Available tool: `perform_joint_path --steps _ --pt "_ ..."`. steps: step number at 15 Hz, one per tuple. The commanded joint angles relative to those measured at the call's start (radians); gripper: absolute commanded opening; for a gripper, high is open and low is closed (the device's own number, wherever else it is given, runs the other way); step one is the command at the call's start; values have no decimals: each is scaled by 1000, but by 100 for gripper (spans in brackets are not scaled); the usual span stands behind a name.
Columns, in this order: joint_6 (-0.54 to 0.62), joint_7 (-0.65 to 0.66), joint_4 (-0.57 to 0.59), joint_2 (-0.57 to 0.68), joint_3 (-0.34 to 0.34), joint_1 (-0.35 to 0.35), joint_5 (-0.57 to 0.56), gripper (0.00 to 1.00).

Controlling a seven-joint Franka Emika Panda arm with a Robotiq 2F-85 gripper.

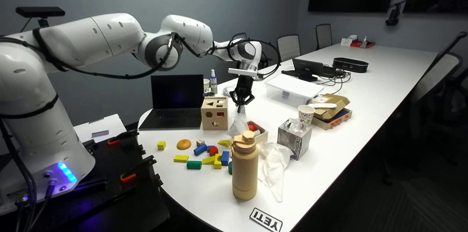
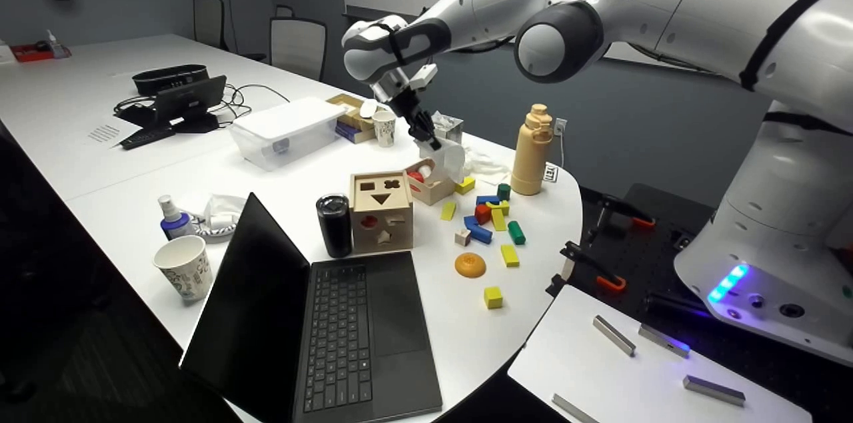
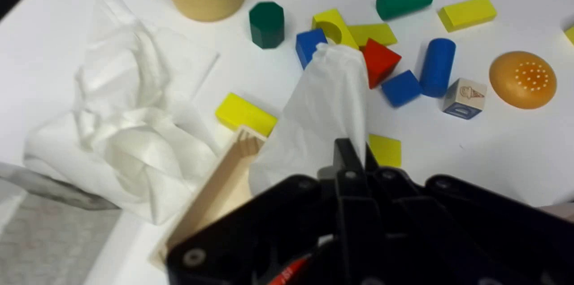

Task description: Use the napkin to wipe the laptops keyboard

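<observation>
My gripper [image 1: 240,107] is shut on a white napkin [image 1: 238,124], which hangs down from the fingertips above the wooden tray and blocks. In the wrist view the fingers [image 3: 357,155] pinch the napkin [image 3: 325,105] between them. The gripper [image 2: 436,143] and the hanging napkin [image 2: 450,160] also show in an exterior view. The laptop stands open, its keyboard [image 2: 338,336] facing up and bare in that view. The laptop [image 1: 177,92] is beyond the shape-sorter box from the gripper, and is out of the wrist view.
A wooden shape-sorter box [image 1: 214,116] and black tumbler [image 2: 334,226] stand beside the laptop. Loose blocks [image 1: 218,160] lie around an open wooden tray [image 1: 262,137]. A tan bottle [image 1: 245,168], tissue box [image 1: 294,140], crumpled napkin [image 1: 273,164] and lidded plastic bin [image 2: 286,133] are nearby.
</observation>
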Motion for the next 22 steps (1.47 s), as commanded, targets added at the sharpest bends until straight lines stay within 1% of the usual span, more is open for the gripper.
perform_joint_path --steps 1,2,4,5,7,11,12,13,14,15,16,17,22 --pt "65 35 -9 45 38 25 23 0" --pt "91 79 -16 55 47 28 28 0" --pt "162 208 -13 79 50 26 39 0" --pt "115 128 -1 81 46 31 17 2" --pt "150 178 -1 93 48 32 19 2" --pt "153 182 1 94 49 26 20 0" --pt "142 178 52 125 21 40 49 0" --pt "180 195 1 96 22 44 53 0" --pt "185 210 4 98 22 50 56 0" --pt "184 244 10 99 18 61 59 0" --pt "209 297 -42 66 42 58 33 0" --pt "220 342 -49 55 42 62 36 0" --pt "254 603 -50 37 38 87 38 0"
